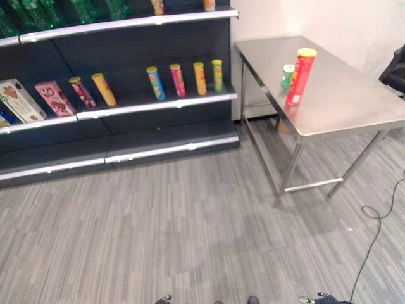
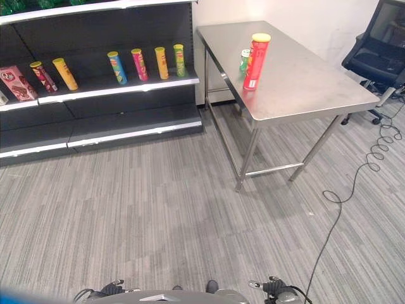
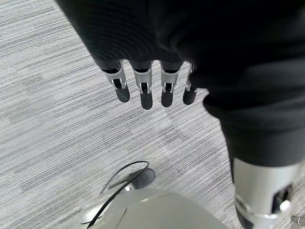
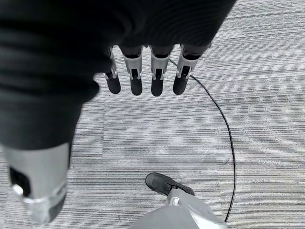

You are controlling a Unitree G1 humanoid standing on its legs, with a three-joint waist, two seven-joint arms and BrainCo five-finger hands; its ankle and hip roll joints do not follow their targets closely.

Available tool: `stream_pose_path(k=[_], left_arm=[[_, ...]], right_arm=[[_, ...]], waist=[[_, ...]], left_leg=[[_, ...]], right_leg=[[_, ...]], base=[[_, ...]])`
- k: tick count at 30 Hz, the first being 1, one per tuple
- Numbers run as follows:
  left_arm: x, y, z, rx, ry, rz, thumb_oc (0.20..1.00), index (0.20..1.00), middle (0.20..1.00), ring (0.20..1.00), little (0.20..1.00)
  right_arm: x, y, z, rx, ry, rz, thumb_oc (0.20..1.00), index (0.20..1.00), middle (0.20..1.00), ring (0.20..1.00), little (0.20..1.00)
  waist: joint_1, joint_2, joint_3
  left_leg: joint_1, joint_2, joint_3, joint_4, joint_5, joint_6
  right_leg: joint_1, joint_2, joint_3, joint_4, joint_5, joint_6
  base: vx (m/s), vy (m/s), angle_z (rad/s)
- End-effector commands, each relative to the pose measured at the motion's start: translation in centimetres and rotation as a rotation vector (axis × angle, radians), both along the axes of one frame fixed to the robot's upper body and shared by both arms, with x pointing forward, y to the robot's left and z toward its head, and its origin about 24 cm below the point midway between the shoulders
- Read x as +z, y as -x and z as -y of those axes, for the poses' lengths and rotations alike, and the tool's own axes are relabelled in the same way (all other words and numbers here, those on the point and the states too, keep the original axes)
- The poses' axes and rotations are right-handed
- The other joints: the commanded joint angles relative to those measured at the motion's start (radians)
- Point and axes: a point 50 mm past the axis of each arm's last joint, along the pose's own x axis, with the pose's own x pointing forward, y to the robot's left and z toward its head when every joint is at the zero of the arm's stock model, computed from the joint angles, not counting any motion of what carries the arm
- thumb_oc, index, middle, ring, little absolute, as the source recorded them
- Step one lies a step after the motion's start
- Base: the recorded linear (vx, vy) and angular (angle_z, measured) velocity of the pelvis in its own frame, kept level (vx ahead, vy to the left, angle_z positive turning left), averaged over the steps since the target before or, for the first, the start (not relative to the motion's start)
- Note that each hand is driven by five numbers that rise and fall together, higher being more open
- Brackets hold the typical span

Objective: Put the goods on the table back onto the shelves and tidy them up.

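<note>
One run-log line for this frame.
left robot hand: open, empty | right robot hand: open, empty | red can, green can: upright on table | shelf: cans standing

On the steel table [image 2: 316,82], a tall red crisp tube [image 2: 256,61] and a short green can [image 2: 244,61] stand close together near the left edge, toward the near end; the far end and right side lie bare. On the middle shelf [image 1: 158,103], four upright tubes [image 1: 185,79] crowd the right end, two tubes [image 1: 93,90] and boxes [image 1: 38,99] the left, with open gaps between. The bottom shelf [image 1: 164,144] is free.
</note>
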Motion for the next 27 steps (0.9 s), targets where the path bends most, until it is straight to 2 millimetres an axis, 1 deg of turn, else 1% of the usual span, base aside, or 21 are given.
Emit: stream_pose_path(k=[1,4,12,16,25,27], left_arm=[[0.5,-1.5,-1.3,-0.020,-0.055,0.020,1.000,1.000,1.000,1.000,1.000],[0.5,-1.5,-1.5,0.018,-0.056,0.023,1.000,1.000,1.000,1.000,1.000],[0.6,-1.5,-1.7,0.032,-0.061,0.029,1.000,1.000,1.000,1.000,1.000],[0.7,-2.0,-1.9,0.043,-0.063,0.048,1.000,1.000,1.000,1.000,1.000],[0.8,-1.9,-2.1,0.049,-0.065,0.040,1.000,1.000,1.000,1.000,1.000],[0.9,-2.3,-2.3,0.053,-0.065,0.052,1.000,1.000,1.000,1.000,1.000]], right_arm=[[0.4,-1.4,0.4,0.058,0.038,-0.003,1.000,1.000,1.000,1.000,1.000],[0.3,-1.3,0.4,0.053,0.037,-0.004,1.000,1.000,1.000,1.000,1.000],[0.3,-1.3,0.3,0.053,0.034,-0.006,1.000,1.000,1.000,1.000,1.000],[0.4,-1.8,0.3,0.055,0.037,0.009,1.000,1.000,1.000,1.000,1.000],[0.6,-2.4,0.3,0.068,0.037,0.020,1.000,1.000,1.000,1.000,1.000],[0.7,-2.9,0.2,0.069,0.033,0.035,1.000,1.000,1.000,1.000,1.000]], waist=[[0.003,-0.036,-0.002],[0.005,-0.038,-0.001],[0.010,-0.040,0.001],[0.016,-0.042,0.006],[0.032,-0.047,0.013],[0.036,-0.045,0.024]], left_leg=[[0.010,0.056,-0.003,0.004,-0.083,-0.068],[0.009,0.053,-0.006,0.004,-0.084,-0.065],[0.004,0.047,-0.009,0.004,-0.086,-0.058],[-0.011,0.041,-0.019,0.004,-0.081,-0.052],[-0.037,0.012,-0.039,0.024,-0.095,-0.024],[-0.060,-0.002,-0.050,0.050,-0.107,-0.007]], right_leg=[[0.027,-0.110,0.000,0.020,-0.114,0.150],[0.025,-0.113,0.002,0.021,-0.112,0.151],[0.017,-0.119,0.003,0.026,-0.107,0.156],[-0.008,-0.125,0.009,0.037,-0.099,0.161],[-0.039,-0.144,0.032,0.066,-0.095,0.174],[-0.081,-0.155,0.042,0.134,-0.108,0.181]], base=[[0.00,0.000,0.00],[0.00,0.000,0.00],[-0.01,0.016,0.00],[-0.03,0.035,-0.01],[0.00,0.069,-0.03],[-0.02,0.136,-0.05]])
